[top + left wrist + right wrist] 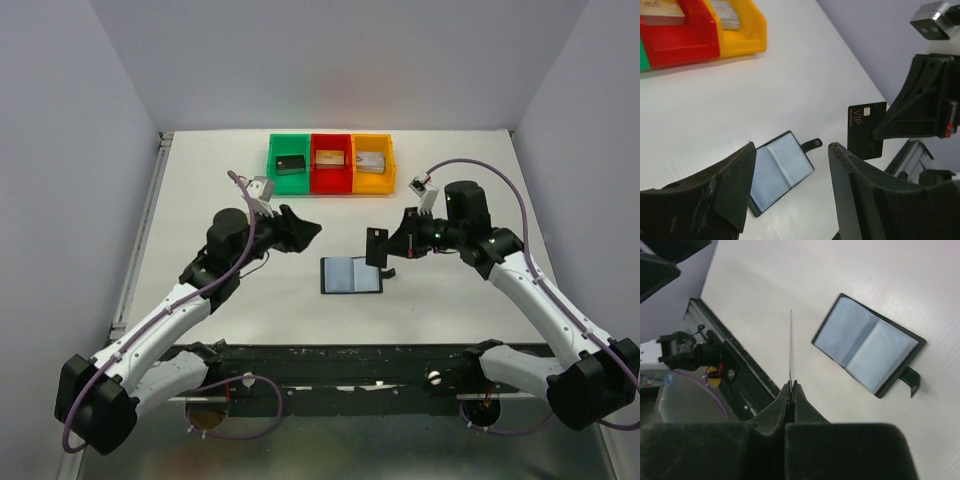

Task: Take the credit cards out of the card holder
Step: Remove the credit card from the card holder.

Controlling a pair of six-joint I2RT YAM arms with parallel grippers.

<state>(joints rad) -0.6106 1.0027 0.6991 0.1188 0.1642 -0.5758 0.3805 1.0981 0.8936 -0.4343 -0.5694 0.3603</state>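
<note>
The card holder [351,274] lies open and flat on the white table, its bluish-grey pockets [867,351] facing up and its snap tab pointing right. My right gripper [392,250] is shut on a black credit card [375,243] and holds it upright in the air just above the holder's right end. That black card [866,129] shows gold VIP lettering in the left wrist view and appears edge-on [791,340] above the right gripper [791,385]. My left gripper [305,232] hovers open and empty to the upper left of the card holder [782,167].
At the back of the table stand a green bin [289,163], a red bin [331,163] and a yellow bin [372,163] side by side, holding a black, a tan and a grey blocky item. A black rail [340,352] runs along the near table edge.
</note>
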